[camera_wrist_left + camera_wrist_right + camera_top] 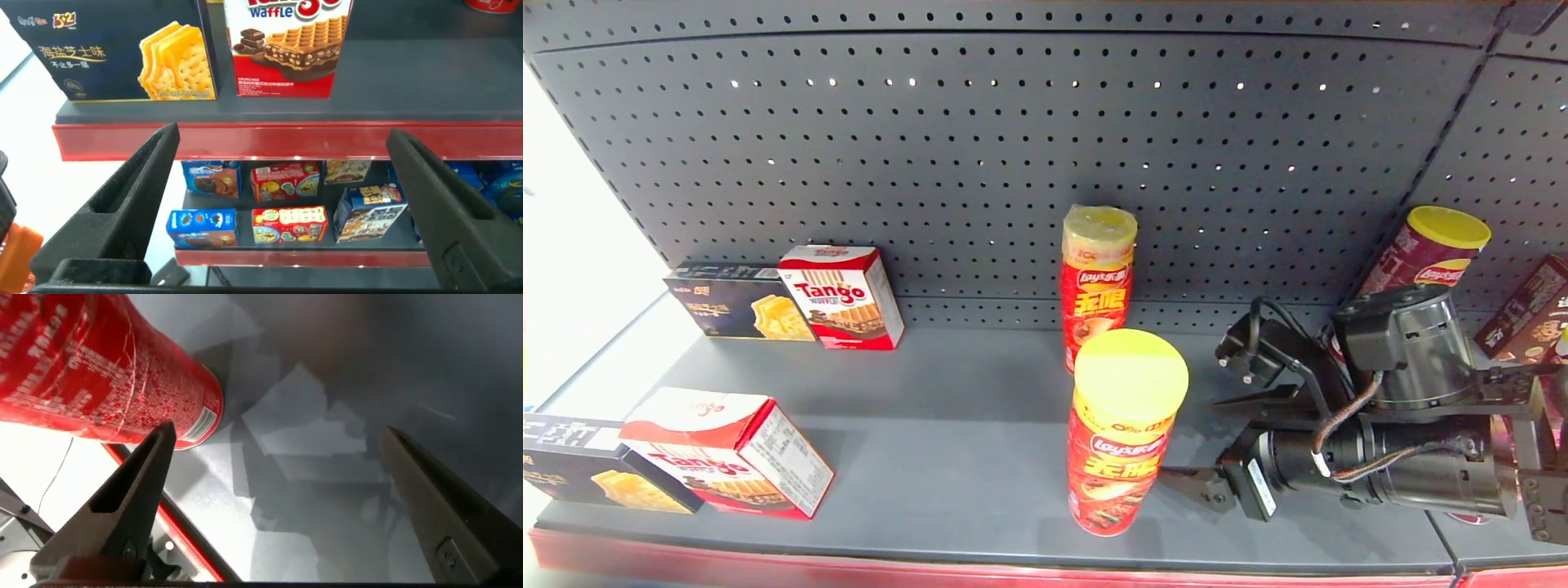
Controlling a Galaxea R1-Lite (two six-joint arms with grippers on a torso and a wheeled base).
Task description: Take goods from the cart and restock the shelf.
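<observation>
The front canister point(1123, 441) stands upright near the front edge of the shelf deck point(947, 425). It is a tall round tube with a glossy red printed wall and a flat, matte yellow lid. In the right wrist view the same canister point(106, 367) shows a finely speckled red surface and a rounded base rim resting on the grey deck.

The right gripper point(1188, 439) lies just to the canister's right, low over the deck. Its two dark wedge-shaped fingers are spread wide, with nothing between them point(276, 437). The nearer fingertip sits just beside the tube's wall; whether it touches is hard to say.

Directly behind, close to the pegboard back point(1013, 163), a second red canister point(1097, 278) stands upright, its yellow top wrapped in crinkled clear film. Farther right, a maroon canister point(1425, 249) with a yellow lid stands upright near the back panel.

The deck is smooth dark-grey metal with a red trim strip point(849, 567) along the front. On its left side are two red-and-white wafer boxes point(845, 296) and two dark cracker boxes point(737, 304), one pair at the back and one at the front.

The left gripper point(282, 135) hangs below the shelf's front edge. Its black fingers are wide apart and hold nothing. Beyond them are small colourful boxes point(286, 224) on a lower shelf.
</observation>
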